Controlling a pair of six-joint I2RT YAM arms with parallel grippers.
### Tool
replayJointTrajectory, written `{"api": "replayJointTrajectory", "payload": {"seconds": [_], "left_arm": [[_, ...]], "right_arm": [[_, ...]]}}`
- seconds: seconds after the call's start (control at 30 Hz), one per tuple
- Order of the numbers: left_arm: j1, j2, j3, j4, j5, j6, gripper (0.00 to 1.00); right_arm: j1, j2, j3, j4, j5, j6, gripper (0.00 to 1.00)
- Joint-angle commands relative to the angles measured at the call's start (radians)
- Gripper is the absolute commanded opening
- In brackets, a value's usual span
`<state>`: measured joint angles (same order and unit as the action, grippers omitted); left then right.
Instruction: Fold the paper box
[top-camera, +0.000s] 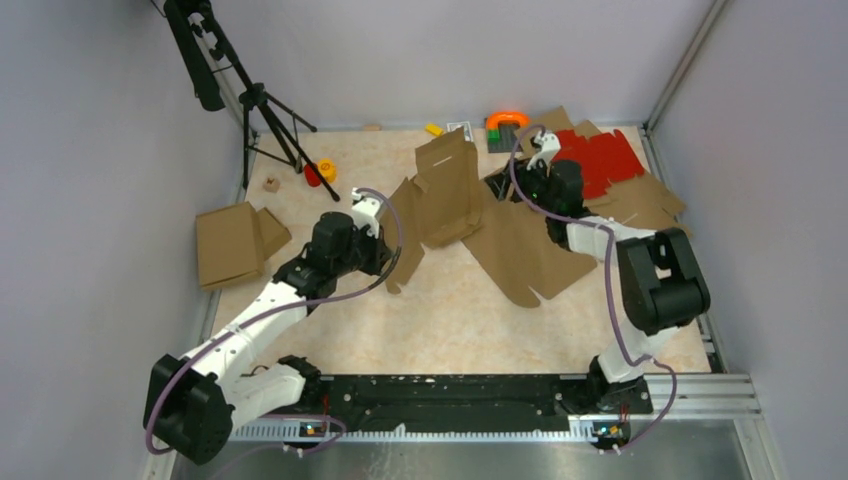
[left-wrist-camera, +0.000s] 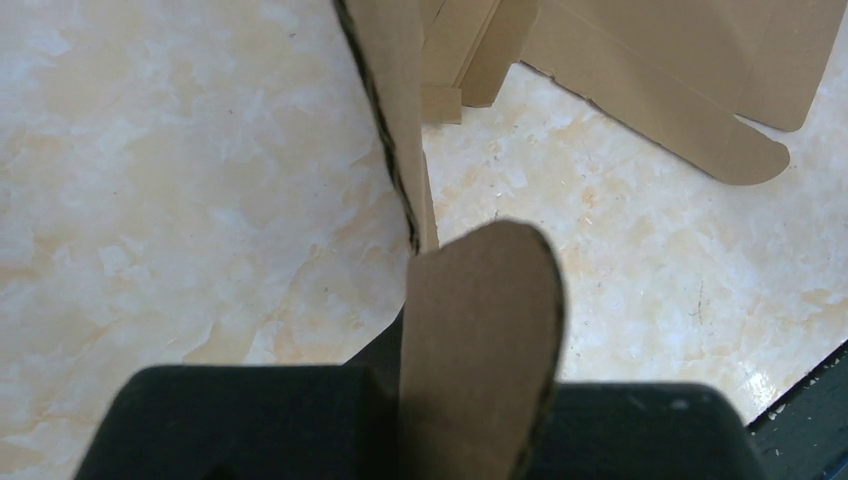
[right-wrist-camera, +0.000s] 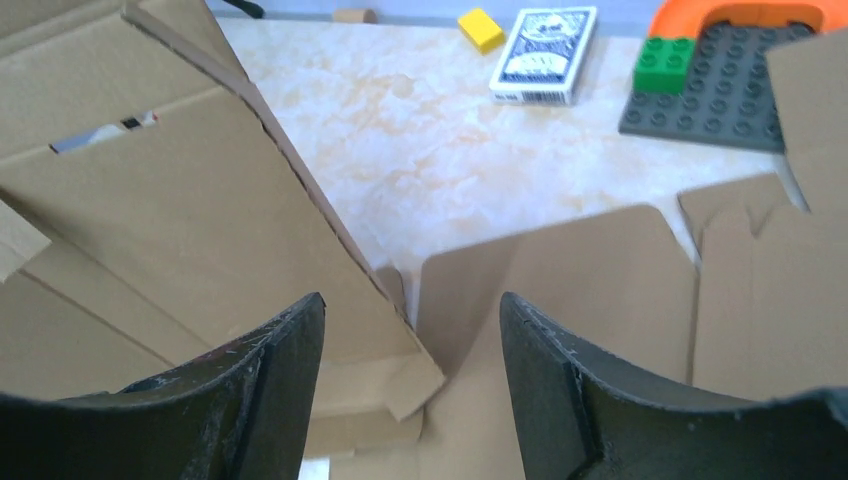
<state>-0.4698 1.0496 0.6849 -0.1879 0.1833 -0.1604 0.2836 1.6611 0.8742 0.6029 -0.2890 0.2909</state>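
Note:
The paper box (top-camera: 470, 215) is a large brown die-cut piece in the middle of the table, raised, with a separate flat piece to its right. My left gripper (top-camera: 388, 250) is at its left edge, shut on a rounded tab (left-wrist-camera: 482, 320) that stands up between the black fingers (left-wrist-camera: 250, 420) in the left wrist view. My right gripper (top-camera: 503, 186) is open at the right side of the box. In the right wrist view (right-wrist-camera: 410, 310) the jaws stand wide apart over the corner where a raised panel (right-wrist-camera: 180, 230) meets the flat piece (right-wrist-camera: 590, 290), touching neither.
A red die-cut sheet (top-camera: 600, 160) and more brown cardboard lie at the back right. A folded cardboard piece (top-camera: 230, 243) lies at the left. A tripod (top-camera: 265, 110), a yellow roll (top-camera: 326, 168), a card deck (right-wrist-camera: 545, 55), a yellow block (right-wrist-camera: 482, 28) and a grey brick plate (right-wrist-camera: 710, 100) stand at the back.

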Motion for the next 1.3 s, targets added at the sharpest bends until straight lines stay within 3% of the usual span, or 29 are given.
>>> {"api": "replayJointTrajectory", "payload": {"seconds": [0.0, 0.2, 0.33, 0.4, 0.57, 0.63, 0.8, 0.9, 1.2, 1.27], "left_arm": [[-0.024, 0.01, 0.029, -0.054, -0.018, 0.041, 0.0], [-0.048, 0.025, 0.039, -0.064, -0.041, 0.053, 0.0], [-0.063, 0.037, 0.048, -0.071, -0.063, 0.061, 0.0], [-0.069, 0.042, 0.051, -0.069, -0.069, 0.06, 0.0], [-0.076, 0.041, 0.051, -0.038, -0.064, 0.037, 0.0], [-0.078, 0.032, 0.046, -0.02, -0.069, 0.012, 0.0], [-0.094, 0.013, 0.022, 0.043, -0.081, -0.043, 0.0], [-0.116, 0.009, -0.003, 0.069, -0.095, -0.045, 0.0], [-0.145, -0.01, -0.045, 0.061, -0.058, 0.031, 0.0], [-0.147, -0.028, -0.054, 0.063, -0.027, 0.059, 0.0]], "right_arm": [[-0.012, 0.101, 0.103, 0.148, -0.226, 0.013, 0.63], [-0.004, 0.216, 0.216, 0.169, -0.308, -0.045, 0.6], [0.033, 0.225, 0.243, 0.14, -0.279, -0.107, 0.53], [0.065, 0.219, 0.257, 0.085, -0.23, -0.155, 0.44], [0.152, 0.126, 0.156, 0.079, -0.041, -0.196, 0.06], [0.205, 0.05, 0.091, 0.072, 0.063, -0.202, 0.0], [0.39, -0.12, -0.084, 0.049, 0.429, -0.181, 0.01], [0.493, -0.193, -0.165, 0.035, 0.555, -0.138, 0.08], [0.563, -0.357, -0.374, 0.022, 0.526, -0.018, 0.09], [0.579, -0.397, -0.413, 0.021, 0.526, -0.025, 0.18]]}}
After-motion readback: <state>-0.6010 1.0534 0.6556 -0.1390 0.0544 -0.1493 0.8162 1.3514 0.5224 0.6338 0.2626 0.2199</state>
